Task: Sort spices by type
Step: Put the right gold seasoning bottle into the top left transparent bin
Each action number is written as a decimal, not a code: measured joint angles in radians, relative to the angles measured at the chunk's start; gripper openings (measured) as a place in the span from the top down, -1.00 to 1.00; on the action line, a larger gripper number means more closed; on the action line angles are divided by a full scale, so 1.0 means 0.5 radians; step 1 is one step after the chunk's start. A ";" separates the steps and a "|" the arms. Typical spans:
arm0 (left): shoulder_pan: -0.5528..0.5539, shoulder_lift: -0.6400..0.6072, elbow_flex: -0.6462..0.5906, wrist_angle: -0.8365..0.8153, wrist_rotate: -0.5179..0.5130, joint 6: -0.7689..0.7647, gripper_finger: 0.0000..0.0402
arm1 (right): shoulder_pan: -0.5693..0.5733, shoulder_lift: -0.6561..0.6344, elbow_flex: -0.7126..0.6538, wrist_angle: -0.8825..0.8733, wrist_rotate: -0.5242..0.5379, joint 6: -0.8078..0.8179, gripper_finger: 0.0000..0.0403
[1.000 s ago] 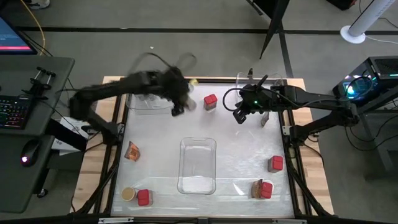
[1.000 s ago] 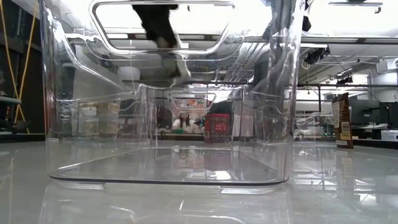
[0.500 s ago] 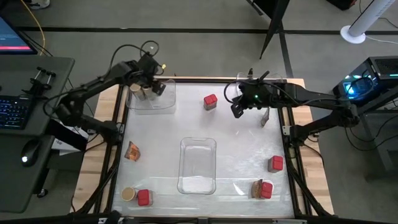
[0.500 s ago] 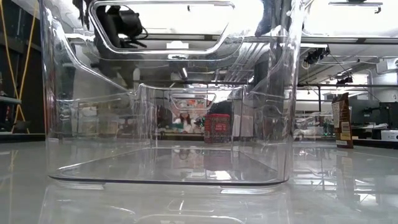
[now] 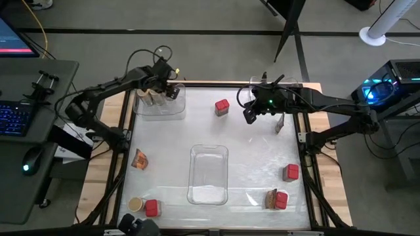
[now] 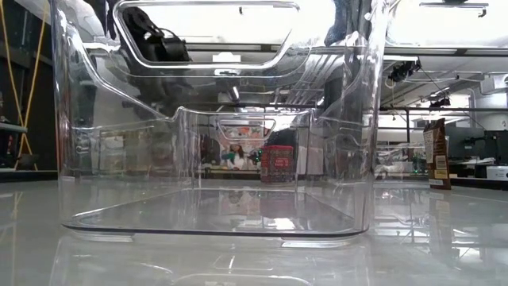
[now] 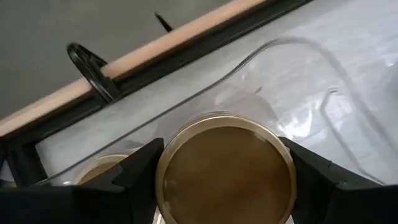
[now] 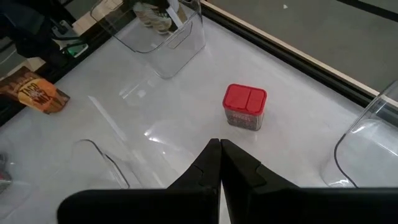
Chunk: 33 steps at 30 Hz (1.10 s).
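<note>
My left gripper point(image 5: 165, 90) is over the far-left clear tray point(image 5: 159, 107), shut on a round jar with a tan lid point(image 7: 225, 169). A second tan-lidded jar point(image 7: 99, 169) stands in the tray beside it. My right gripper point(image 5: 249, 116) is shut and holds nothing; it hovers right of a red box point(image 5: 222, 107) that stands on the table's far middle point(image 8: 244, 107). On the table also lie a foil packet point(image 5: 139, 158), a jar point(image 5: 135, 204), and red boxes point(image 5: 151, 208) point(image 5: 291, 172). My left gripper holds the jar by the rim of its tan lid point(image 7: 168, 163), pinched between the two fingers, one on each side. The fingers come from above, pointing down. The jar is upright inside the tray's walls; whether its base rests on the tray floor is hidden.
A clear tray point(image 5: 209, 174) sits at the table's middle and fills the low view point(image 6: 214, 119). Another clear tray point(image 5: 275, 88) is at the far right, with a packet point(image 5: 280, 123) beside it. A packet and a red box point(image 5: 277, 198) lie near right.
My left arm has swung from the table's far middle toward the left, to the far-left tray, and is still moving there. My right gripper has stayed shut and drifted slightly toward the far edge.
</note>
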State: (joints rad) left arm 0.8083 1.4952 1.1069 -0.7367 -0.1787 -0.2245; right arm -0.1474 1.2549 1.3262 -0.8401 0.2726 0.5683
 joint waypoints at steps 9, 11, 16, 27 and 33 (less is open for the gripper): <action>0.007 0.168 0.003 0.053 -0.113 -0.013 -0.53 | 0.001 0.000 0.000 0.002 -0.040 0.053 1.00; 0.008 0.166 0.002 0.083 -0.109 -0.023 -0.54 | 0.005 0.000 0.001 0.002 -0.042 0.063 1.00; 0.008 0.146 0.024 0.083 -0.104 -0.041 -0.55 | 0.005 0.000 0.001 0.002 -0.043 0.069 1.00; -0.007 -0.006 0.249 -0.070 -0.072 -0.055 -0.56 | 0.005 0.000 0.001 0.001 -0.044 0.069 1.00; -0.166 -0.116 0.212 -0.100 0.039 -0.072 -0.20 | 0.005 0.000 0.001 0.002 -0.045 0.027 1.00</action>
State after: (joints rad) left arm 0.7254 1.4374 1.2131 -0.7869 -0.1594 -0.2604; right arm -0.1452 1.2549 1.3266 -0.8392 0.2503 0.5819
